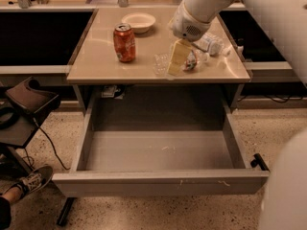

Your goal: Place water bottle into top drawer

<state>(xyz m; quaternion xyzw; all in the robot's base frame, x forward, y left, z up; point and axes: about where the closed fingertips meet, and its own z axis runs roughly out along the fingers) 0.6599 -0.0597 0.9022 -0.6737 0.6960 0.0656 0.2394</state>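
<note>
**Bottle lies crosswise right under the gripper; drawer is straight down-frame**

The water bottle [160, 64] is on its side on the bench [96, 67], near the front edge, a little right of frame centre. Its long axis runs left to right across the frame: clear crinkled body to the left, red label band end to the right.

The gripper [178, 57] comes down from the upper right and sits directly over the bottle's mid-body, covering that part of it. You've got no lateral offset to fix, since the bottle is beneath the tool, not off to a side. I can't tell from this view whether the jaws are spread or pinching the bottle, or whether they're touching it at all.

My read is that you're at the grasp step and the bottle isn't lifted yet. A grip across the short axis, at the body, looks like the natural one here.

Watch the neighbours:
- The second bottle [212, 43], with the white-blue label, lies just up and right of the gripper. It's close, and it's not your target.
- The soda can [124, 43] stands well to the left, and the bowl [139, 22] is up-frame behind it.

The top drawer [158, 182] is pulled open across lower centre. Its cavity is directly below the bench edge the bottle lies on, so the carry is short: lift, come toward the bottom of the frame, then lower.
</note>
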